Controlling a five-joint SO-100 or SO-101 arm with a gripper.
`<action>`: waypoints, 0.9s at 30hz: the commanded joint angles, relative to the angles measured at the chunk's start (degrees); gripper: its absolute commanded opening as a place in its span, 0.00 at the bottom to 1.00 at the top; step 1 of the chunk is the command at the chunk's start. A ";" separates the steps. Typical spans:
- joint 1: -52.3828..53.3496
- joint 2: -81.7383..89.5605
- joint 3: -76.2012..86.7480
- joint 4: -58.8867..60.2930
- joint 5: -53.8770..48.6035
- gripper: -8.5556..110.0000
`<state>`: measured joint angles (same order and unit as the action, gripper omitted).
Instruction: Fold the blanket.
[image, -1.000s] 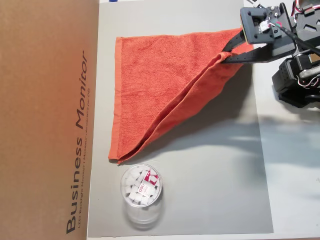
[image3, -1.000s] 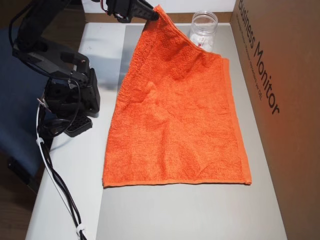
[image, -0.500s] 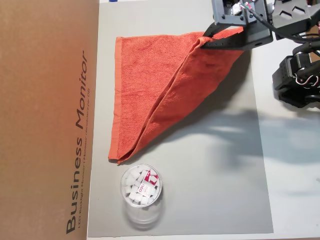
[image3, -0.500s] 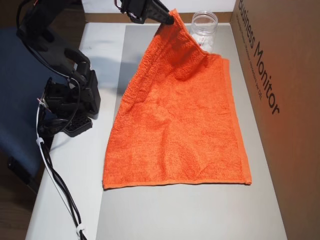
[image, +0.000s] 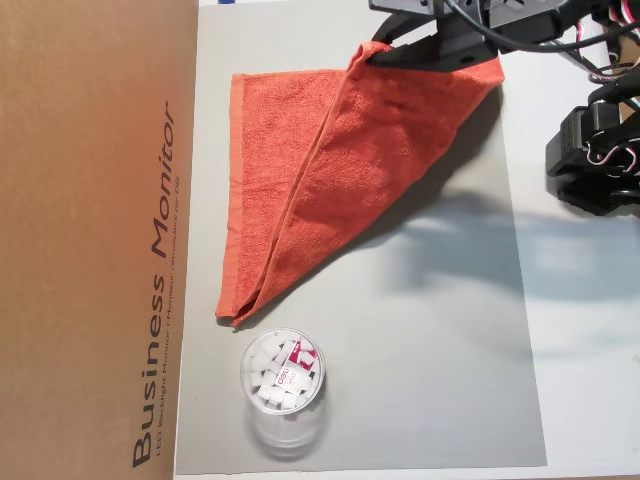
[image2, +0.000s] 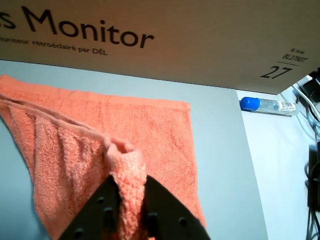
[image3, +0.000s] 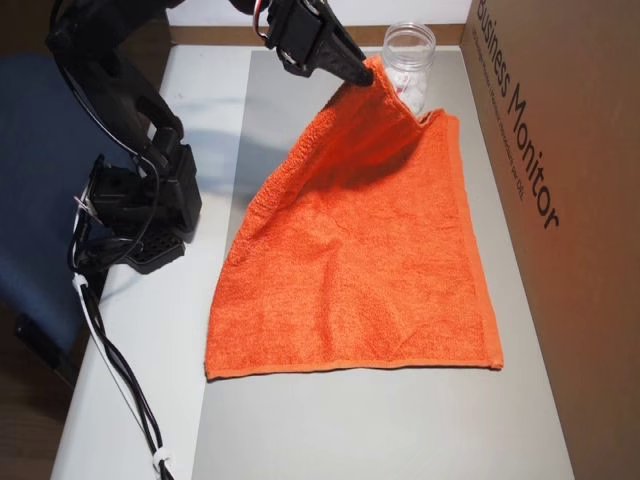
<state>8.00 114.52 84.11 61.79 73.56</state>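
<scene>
The blanket (image: 290, 190) is an orange-red terry towel on the grey mat; one corner is lifted and a flap drapes diagonally over the rest. My gripper (image: 372, 55) is shut on that raised corner near the mat's top edge in an overhead view. The other overhead view shows the gripper (image3: 368, 75) holding the corner up just beside the cup, with the blanket (image3: 370, 270) hanging down to the mat. In the wrist view the black fingers (image2: 102, 210) pinch a bunched fold of blanket (image2: 160, 130).
A clear plastic cup (image: 283, 378) with white pieces stands just past the blanket's lower corner. A tall cardboard box (image: 95, 240) borders the mat (image: 430, 350). The arm's base (image: 595, 160) sits beside the mat. A blue-capped tube (image2: 267, 105) lies off the mat.
The gripper has carried the held corner across the blanket toward the cardboard box, leftward in the first overhead view. The lifted flap now covers more of the flat part.
</scene>
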 joint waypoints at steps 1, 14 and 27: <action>1.05 -2.02 -5.01 -0.97 0.26 0.07; 3.16 -15.29 -13.71 -10.63 -0.79 0.07; 10.11 -24.70 -18.28 -19.95 -0.88 0.07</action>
<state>16.88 90.26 69.70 44.38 73.04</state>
